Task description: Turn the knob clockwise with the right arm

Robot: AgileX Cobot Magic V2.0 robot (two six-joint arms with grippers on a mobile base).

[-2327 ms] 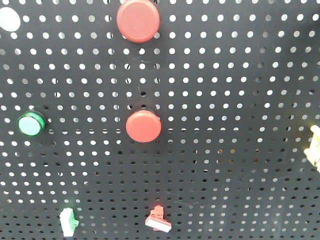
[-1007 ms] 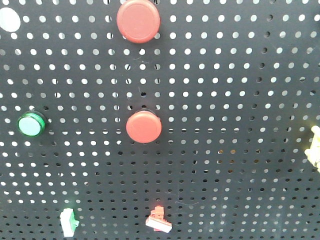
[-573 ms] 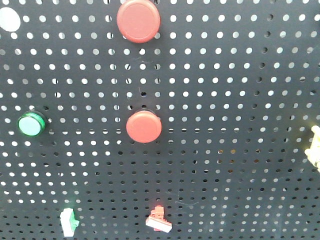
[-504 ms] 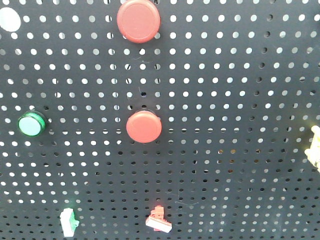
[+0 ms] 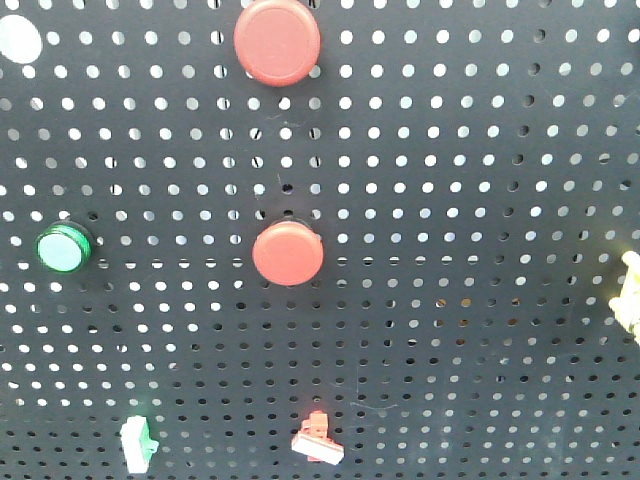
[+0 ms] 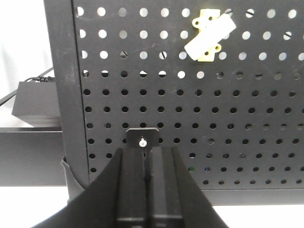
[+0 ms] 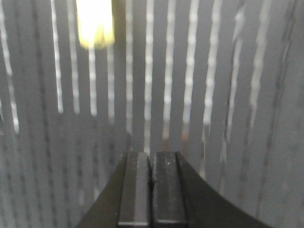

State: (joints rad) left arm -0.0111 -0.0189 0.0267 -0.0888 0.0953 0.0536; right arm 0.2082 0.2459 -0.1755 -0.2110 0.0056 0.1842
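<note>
A pale yellow knob with a white bar handle is mounted on the black pegboard, tilted, at the upper middle of the left wrist view. Its edge shows at the right border of the front view. In the right wrist view it is a blurred yellow patch at the upper left, above and left of my right gripper, which is shut and empty. That whole view is smeared vertically. My left gripper is shut and empty, low in front of the board by a small black plate with a screw.
On the pegboard are two red round buttons, a green button, a small green switch, a red switch and a white disc. A black box sits left of the board.
The front view is almost unchanged; the things on the board sit in the same places as before. No arm enters that view.
</note>
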